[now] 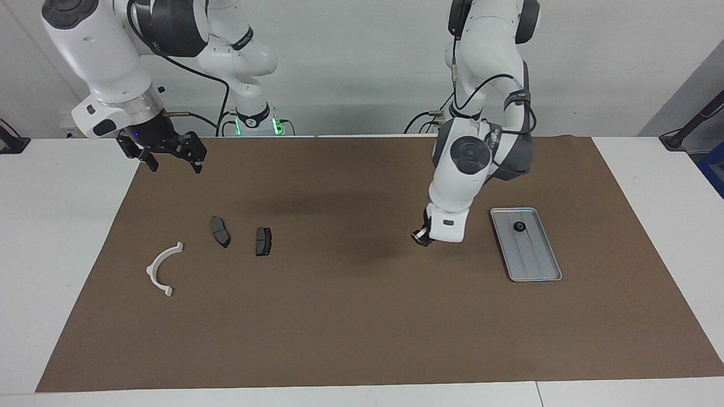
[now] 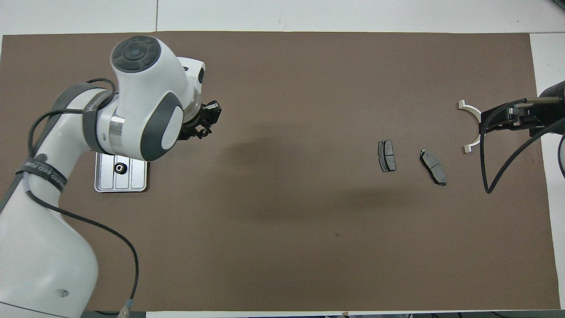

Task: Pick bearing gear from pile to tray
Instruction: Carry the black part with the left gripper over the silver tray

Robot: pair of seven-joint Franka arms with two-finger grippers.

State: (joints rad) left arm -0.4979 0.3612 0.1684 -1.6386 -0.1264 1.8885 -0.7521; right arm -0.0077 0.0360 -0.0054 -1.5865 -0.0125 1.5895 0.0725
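My left gripper (image 1: 420, 237) hangs above the mat beside the tray (image 1: 534, 265), on the side toward the pile; its fingertips are shut on a tiny dark bearing gear, mostly hidden. In the overhead view the left gripper (image 2: 202, 129) shows just past the tray (image 2: 106, 182), which the arm partly covers. One black bearing gear (image 1: 518, 226) (image 2: 119, 168) lies in the tray's end nearer the robots. The pile holds a white half-ring bracket (image 1: 160, 271) (image 2: 468, 107) and two dark brake pads (image 1: 220, 231) (image 1: 263, 241). My right gripper (image 1: 168, 163) waits open, raised over the mat's side edge.
A brown mat (image 1: 362, 328) covers the white table. The brake pads (image 2: 386, 155) (image 2: 433, 166) lie side by side toward the right arm's end. From above, the right gripper (image 2: 507, 120) and its cable overlap the bracket.
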